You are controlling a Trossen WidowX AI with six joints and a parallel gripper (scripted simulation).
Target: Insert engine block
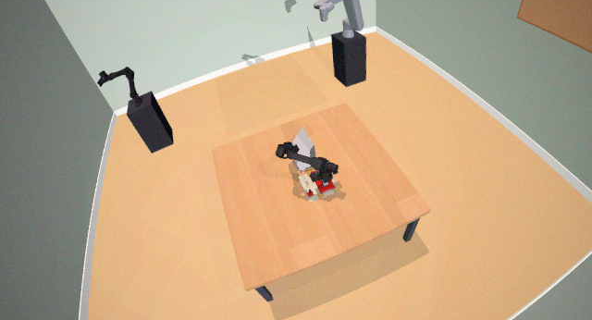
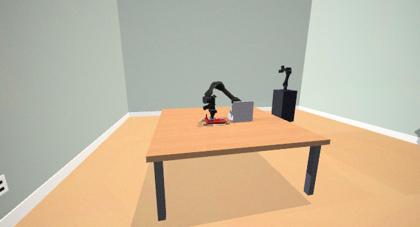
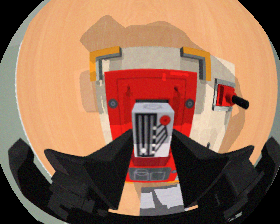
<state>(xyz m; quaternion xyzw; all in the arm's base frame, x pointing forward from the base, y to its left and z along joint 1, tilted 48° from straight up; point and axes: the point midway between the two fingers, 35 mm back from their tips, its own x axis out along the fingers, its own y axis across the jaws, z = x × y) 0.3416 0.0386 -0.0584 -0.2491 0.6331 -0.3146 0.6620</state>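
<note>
The grey engine block (image 3: 152, 131) (image 2: 212, 119), with dark slots and a red round mark on its top, is between my fingertips in the wrist view. My gripper (image 3: 152, 132) (image 2: 212, 118) is shut on it and points down. The red car body (image 3: 136, 86) (image 1: 327, 187) (image 2: 220, 121) lies under and around the block. The body's red surface shows just beyond the block's far edge. The block's top stands above the body's surface; how deep its lower part sits is hidden. The rib is not visible.
A pale board (image 3: 146, 57) with orange corner brackets (image 3: 106, 52) (image 3: 197, 52) surrounds the body. A red fixture with a black handle (image 3: 239, 102) stands at its right in the wrist view. A grey panel (image 1: 302, 141) (image 2: 243, 111) stands near the arm's base on the wooden table (image 1: 259, 218) (image 2: 184, 138).
</note>
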